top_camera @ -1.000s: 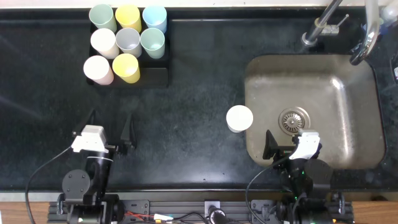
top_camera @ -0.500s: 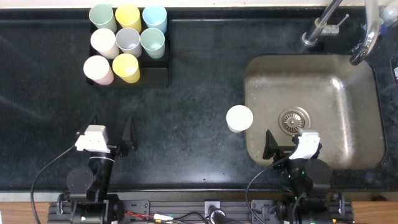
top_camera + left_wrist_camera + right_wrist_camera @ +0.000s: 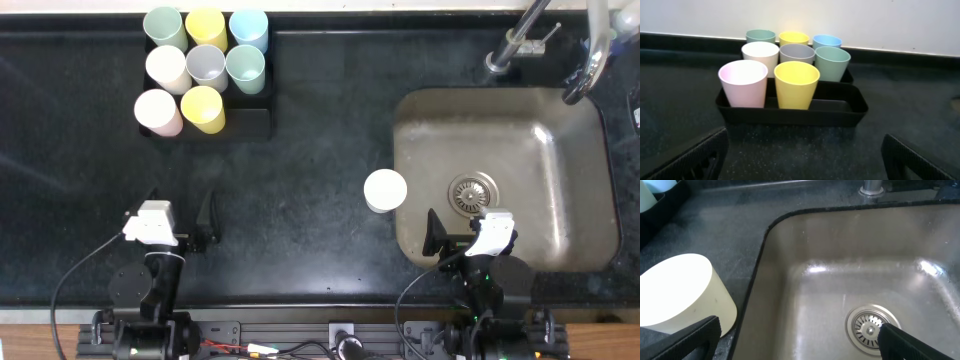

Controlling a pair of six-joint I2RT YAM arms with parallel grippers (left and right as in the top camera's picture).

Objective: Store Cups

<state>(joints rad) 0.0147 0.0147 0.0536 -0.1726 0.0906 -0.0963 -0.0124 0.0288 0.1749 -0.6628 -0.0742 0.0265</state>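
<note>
The counter (image 3: 300,150) is black with fine pale speckles, the tray (image 3: 790,114) is plain matte black, and the sink (image 3: 560,150) is dull silvery steel. All the tray's cups are plain pastels: a sage cup (image 3: 760,36), a yellow cup (image 3: 793,38), a sky-blue cup (image 3: 827,41), a white cup (image 3: 760,52), a grey cup (image 3: 796,52), a mint-green cup (image 3: 832,62), a pink cup (image 3: 743,82) and a second yellow cup (image 3: 796,82). The lone cup (image 3: 385,190) beside the sink is plain cream.

Nothing to read here, honestly. Plain cups (image 3: 796,85) with no print or labels, bare black tray (image 3: 790,117), unmarked sink (image 3: 420,130) and counter (image 3: 320,150). No numbers, brands or signs to make out anywhere else either.
</note>
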